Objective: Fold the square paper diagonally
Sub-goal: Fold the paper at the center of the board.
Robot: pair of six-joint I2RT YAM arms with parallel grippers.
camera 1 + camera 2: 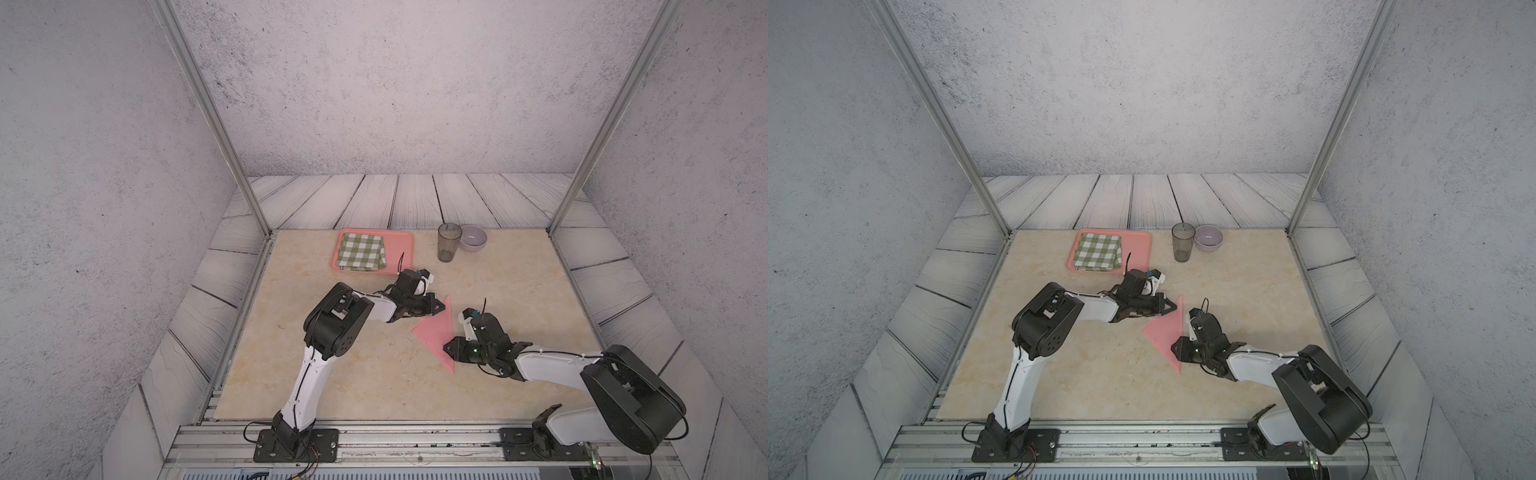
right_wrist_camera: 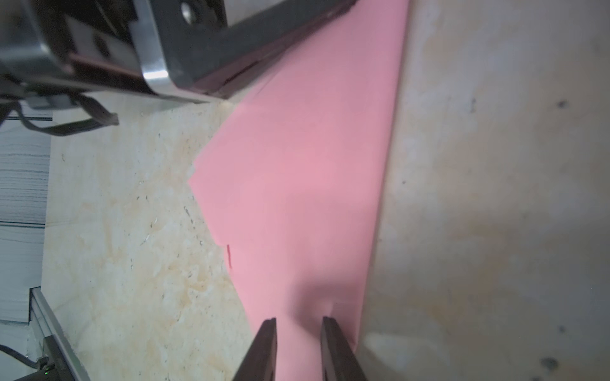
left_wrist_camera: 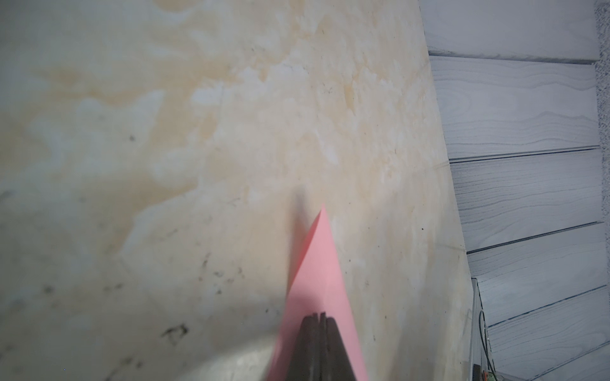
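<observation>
The square paper (image 1: pixel 434 332) (image 1: pixel 1165 332) lies on the marble tabletop as a pink triangle, its long edge running from far to near on the right side. My left gripper (image 1: pixel 441 306) (image 1: pixel 1173 306) is shut, with its tip down on the paper's far corner. The left wrist view shows the closed tips (image 3: pixel 319 317) on top of the paper (image 3: pixel 317 273). My right gripper (image 1: pixel 448 347) (image 1: pixel 1176 345) is at the near part of the long edge. Its jaws (image 2: pixel 298 321) stand slightly apart, tips touching the paper (image 2: pixel 297 181) with nothing gripped between them.
A salmon tray (image 1: pixel 402 254) holding a green checked cloth (image 1: pixel 360 250) sits at the back of the table behind the left gripper. A dark tumbler (image 1: pixel 448 243) and a pale bowl (image 1: pixel 473 237) stand at the back right. Metal frame posts rise at the back corners.
</observation>
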